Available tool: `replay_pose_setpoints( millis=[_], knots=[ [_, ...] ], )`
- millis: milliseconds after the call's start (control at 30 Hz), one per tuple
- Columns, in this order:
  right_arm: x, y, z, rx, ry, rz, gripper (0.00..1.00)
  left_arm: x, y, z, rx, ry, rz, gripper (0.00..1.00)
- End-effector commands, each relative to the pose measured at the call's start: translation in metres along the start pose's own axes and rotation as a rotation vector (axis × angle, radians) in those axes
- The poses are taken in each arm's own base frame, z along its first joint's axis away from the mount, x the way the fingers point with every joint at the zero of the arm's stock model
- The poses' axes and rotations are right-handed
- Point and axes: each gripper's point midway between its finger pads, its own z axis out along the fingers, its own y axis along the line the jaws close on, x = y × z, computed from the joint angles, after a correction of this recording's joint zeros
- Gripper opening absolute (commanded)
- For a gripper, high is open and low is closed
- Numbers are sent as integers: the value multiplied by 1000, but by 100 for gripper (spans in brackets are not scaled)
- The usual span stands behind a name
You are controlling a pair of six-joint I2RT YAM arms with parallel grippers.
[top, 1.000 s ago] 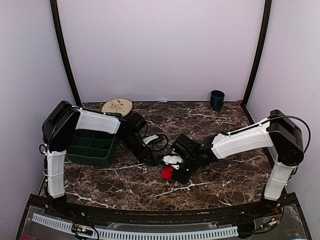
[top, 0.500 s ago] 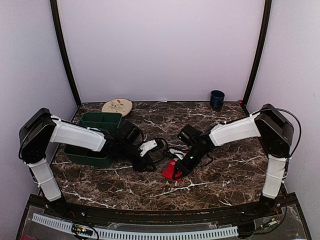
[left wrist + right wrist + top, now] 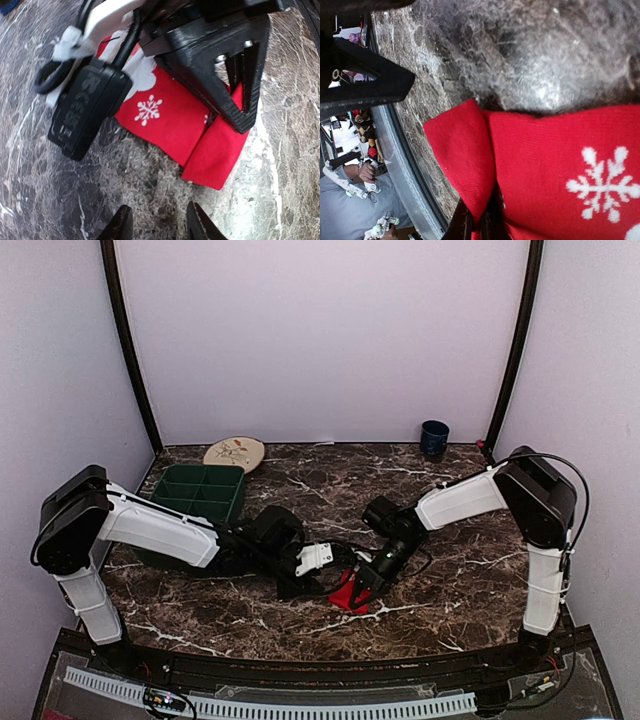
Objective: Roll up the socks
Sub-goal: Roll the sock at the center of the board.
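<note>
A red sock (image 3: pixel 165 117) with white snowflakes lies on the marble table, its end folded over (image 3: pixel 217 152). My right gripper (image 3: pixel 477 222) is shut on that fold, pinching the red cloth (image 3: pixel 470 165) between its black fingers (image 3: pixel 240 90). In the top view it sits low at the table's middle (image 3: pixel 373 578), with the red sock (image 3: pixel 350 593) just in front of it. My left gripper (image 3: pixel 157 227) is open and empty, its tips apart over bare marble a short way from the folded end. In the top view the left gripper (image 3: pixel 322 575) is left of the sock.
A green compartment bin (image 3: pixel 200 490) stands at the left behind my left arm. A patterned plate (image 3: pixel 234 452) and a dark blue cup (image 3: pixel 434 438) sit by the back wall. The right wrist's black camera block and cables (image 3: pixel 82 115) hang over the sock's left part.
My left arm has shifted a little and turned its gripper beside the sock, its jaws widening. My right gripper has drawn the red sock nearer the front edge.
</note>
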Motion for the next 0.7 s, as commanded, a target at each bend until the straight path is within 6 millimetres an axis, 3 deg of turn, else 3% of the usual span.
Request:
replay_pose_setpoints(
  millis=[0,300,667],
  knots=[
    [9,-6,3,-7,43,59,2,-22,-4,-9,-17,-57,124,40],
    [-2,-7,0,-4,41,51,2,-36,-27,-22,78,-109,201,40],
    [0,-6,-1,-9,34,53,2,-39,-49,-8,180,-76,269,39]
  ],
)
